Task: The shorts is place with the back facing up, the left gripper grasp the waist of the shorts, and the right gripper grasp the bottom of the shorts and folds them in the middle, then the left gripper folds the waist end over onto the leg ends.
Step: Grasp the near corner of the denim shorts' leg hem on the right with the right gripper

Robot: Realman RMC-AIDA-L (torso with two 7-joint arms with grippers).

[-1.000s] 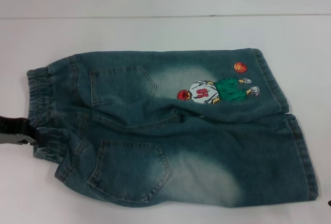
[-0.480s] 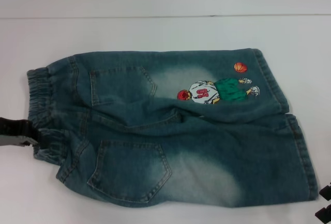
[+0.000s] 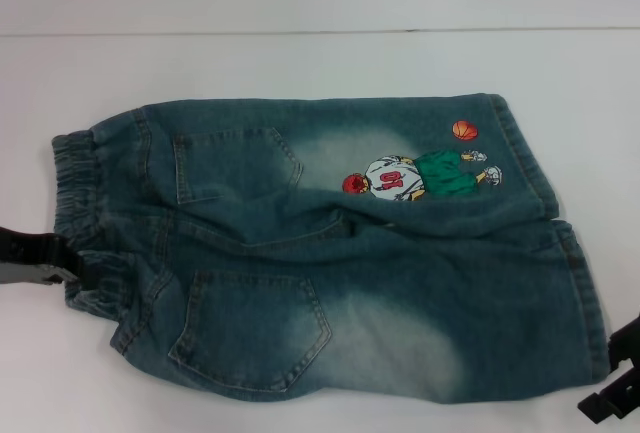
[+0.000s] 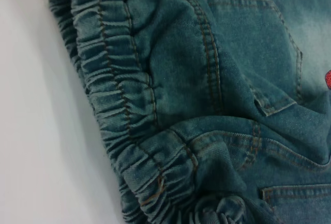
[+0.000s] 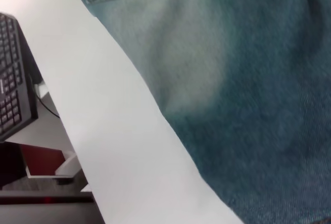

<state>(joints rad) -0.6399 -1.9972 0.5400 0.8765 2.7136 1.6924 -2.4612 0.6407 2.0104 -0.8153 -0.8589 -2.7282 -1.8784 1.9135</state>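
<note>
The shorts (image 3: 330, 253) lie flat on the white table (image 3: 300, 63), back side up, filling the middle of the head view. Two patch pockets show, one nearer the far edge (image 3: 232, 163) and one nearer the robot (image 3: 255, 328). The embroidered basketball player (image 3: 420, 175) with his orange ball (image 3: 464, 130) sits on the far leg. The ruffled waist (image 3: 85, 218) lies toward the robot's left; the leg hems (image 3: 585, 293) lie toward its right.

The left gripper (image 3: 40, 258) is at the waist, its tip against the gathered band on the near half. Its fingers are clamped on the cloth. The left wrist view shows the gathered band (image 4: 119, 105) close up, bunched into a small fold at its near end.

The right gripper (image 3: 618, 383) is at the near right corner of the table, just beside the near leg's hem. Its fingers are open. The right wrist view shows faded denim (image 5: 232, 79) on the table, with a black keyboard (image 5: 15, 74) beyond.
</note>
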